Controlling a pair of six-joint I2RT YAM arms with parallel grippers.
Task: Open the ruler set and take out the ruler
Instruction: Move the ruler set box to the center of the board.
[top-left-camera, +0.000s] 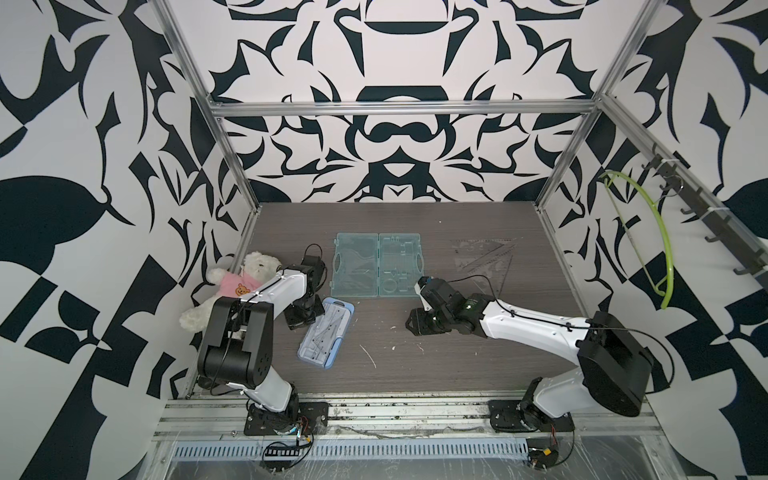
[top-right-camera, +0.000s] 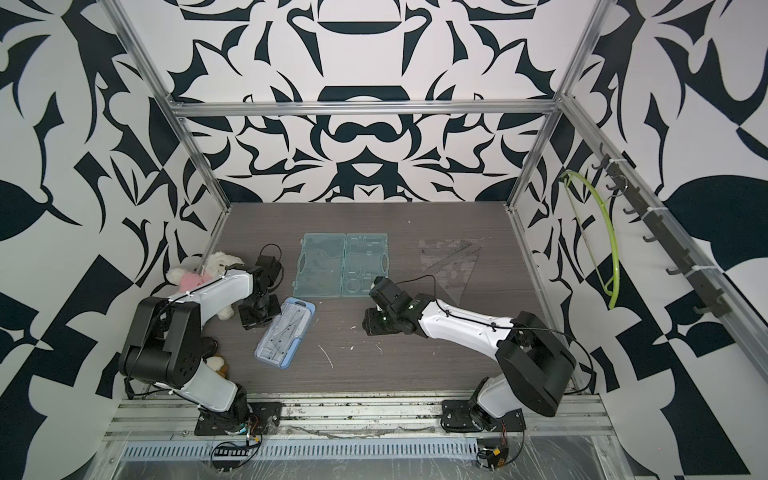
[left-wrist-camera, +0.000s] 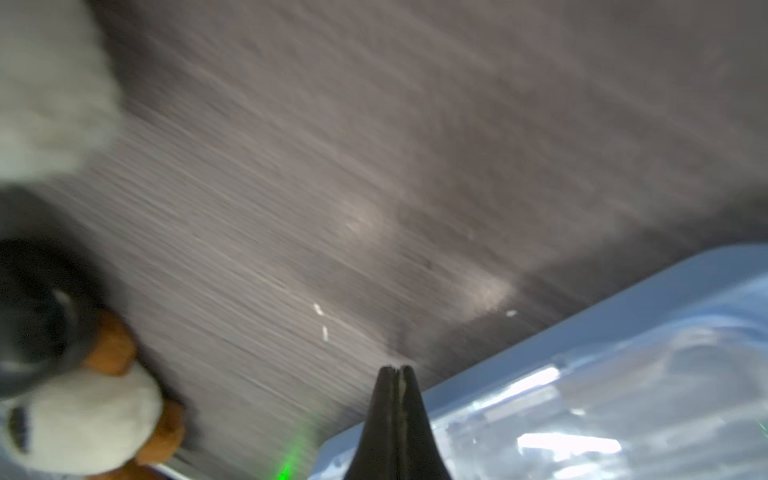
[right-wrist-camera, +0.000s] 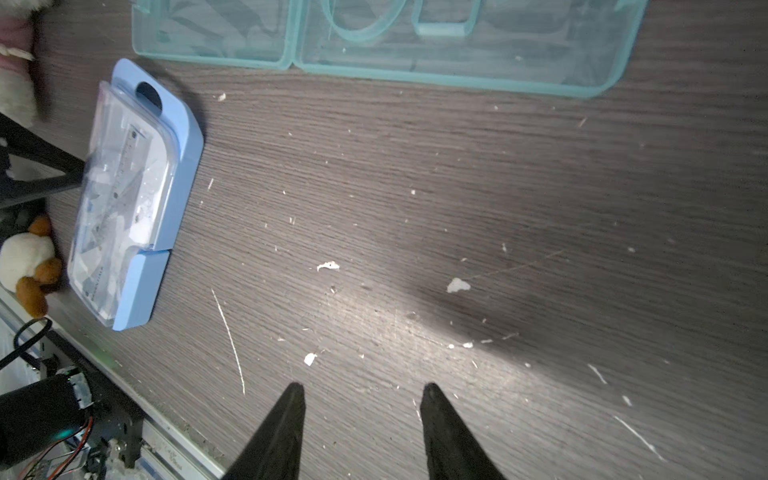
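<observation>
The ruler set (top-left-camera: 326, 334) (top-right-camera: 284, 332) is a blue case with a clear lid, lying closed at the front left of the table. A clear ruler (right-wrist-camera: 133, 166) and other pieces show through the lid. My left gripper (left-wrist-camera: 397, 369) (top-left-camera: 309, 322) is shut at the case's left long edge (left-wrist-camera: 582, 328), and I see nothing between its fingers. In the right wrist view its fingers (right-wrist-camera: 50, 178) reach the lid's rim. My right gripper (right-wrist-camera: 361, 388) (top-left-camera: 411, 326) hangs open over bare table to the right of the set, holding nothing.
An open, empty teal case (top-left-camera: 378, 266) (right-wrist-camera: 457, 66) lies flat behind the set. Clear set squares (top-left-camera: 486, 257) lie at the back right. A teddy bear (top-left-camera: 249, 282) sits against the left wall, and a small plush toy (right-wrist-camera: 29, 262) lies by the left arm's base.
</observation>
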